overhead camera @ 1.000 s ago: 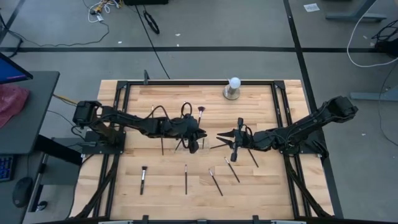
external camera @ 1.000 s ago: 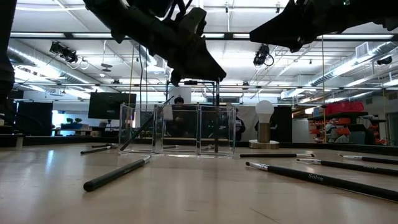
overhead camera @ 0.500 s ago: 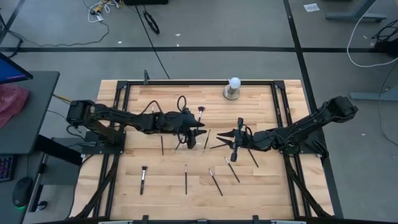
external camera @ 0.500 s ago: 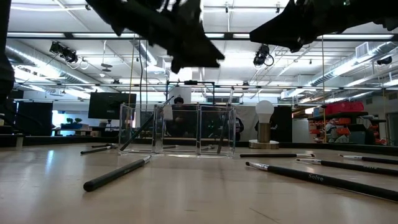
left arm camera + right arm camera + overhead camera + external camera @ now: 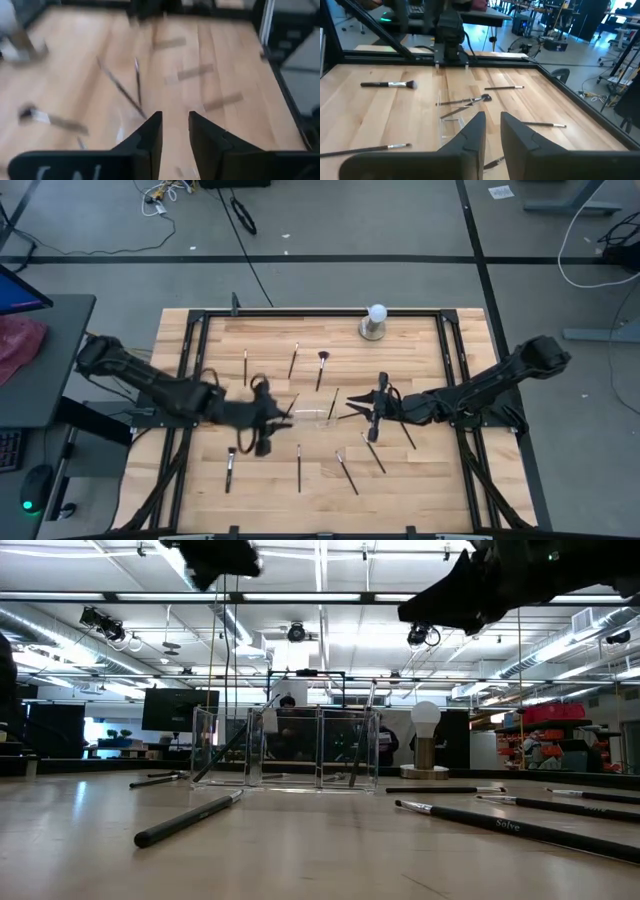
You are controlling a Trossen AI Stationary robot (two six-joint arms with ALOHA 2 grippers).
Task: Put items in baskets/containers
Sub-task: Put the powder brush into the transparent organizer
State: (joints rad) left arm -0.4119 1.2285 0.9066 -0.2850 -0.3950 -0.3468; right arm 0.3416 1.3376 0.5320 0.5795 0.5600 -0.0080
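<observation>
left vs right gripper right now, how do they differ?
1. The left gripper is at the clear tray's left edge; the right gripper sits close on the tray's right.
2. The left is nearer the table's front edge; the right is level with the tray.

Shared: both empty, fingers slightly apart, above the table.

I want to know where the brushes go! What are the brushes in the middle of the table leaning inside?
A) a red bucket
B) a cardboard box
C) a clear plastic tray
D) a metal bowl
C: in the low view, a few brushes lean inside the clear plastic tray, whose see-through walls show the room behind.
</observation>
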